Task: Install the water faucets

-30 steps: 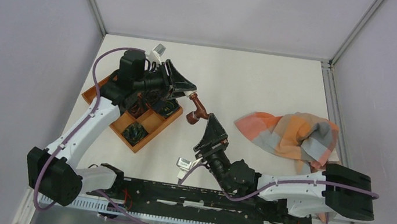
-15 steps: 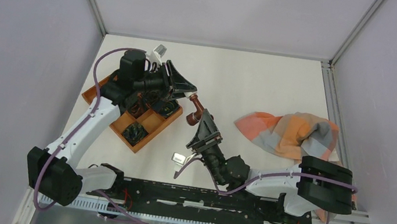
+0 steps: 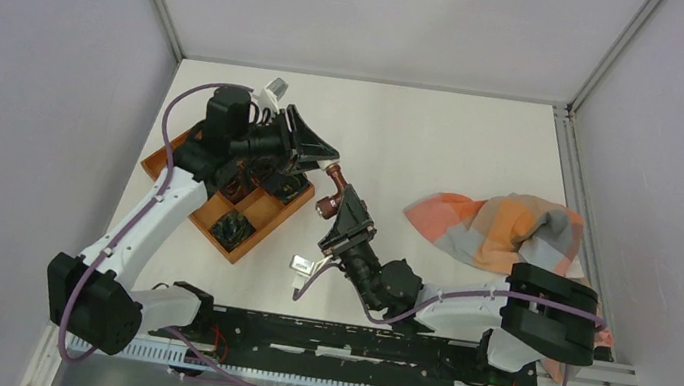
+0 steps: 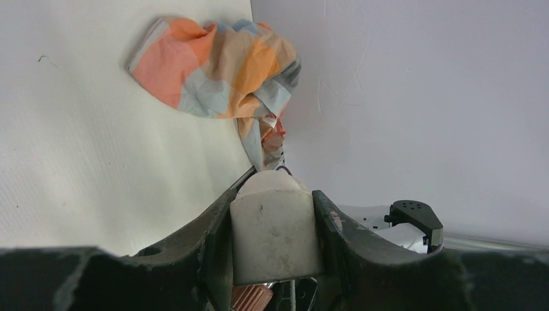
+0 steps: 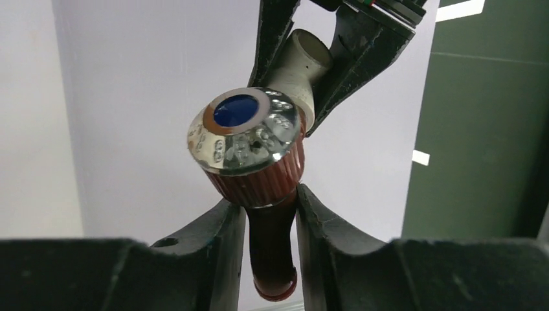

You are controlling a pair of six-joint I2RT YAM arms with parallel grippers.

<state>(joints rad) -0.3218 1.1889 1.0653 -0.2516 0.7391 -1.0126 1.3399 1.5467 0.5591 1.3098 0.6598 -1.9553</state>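
Note:
The water faucet hangs in the air over the table's middle, held between both arms. My left gripper is shut on its pale end fitting, which fills the gap between the jaws. My right gripper reaches up from below. In the right wrist view its fingers press both sides of the dark reddish-brown spout, just under the ribbed collar. The silvery knob with the blue mark faces that camera, with the pale fitting behind it in the left jaws.
An orange-brown compartment tray with small dark parts lies under the left arm. A crumpled orange-and-grey checked cloth lies at the right, and shows in the left wrist view as the cloth. Side walls enclose the table.
My right arm has shifted slightly left at the faucet, and its wide-open jaws have closed on the spout. The left arm and the faucet have barely moved.

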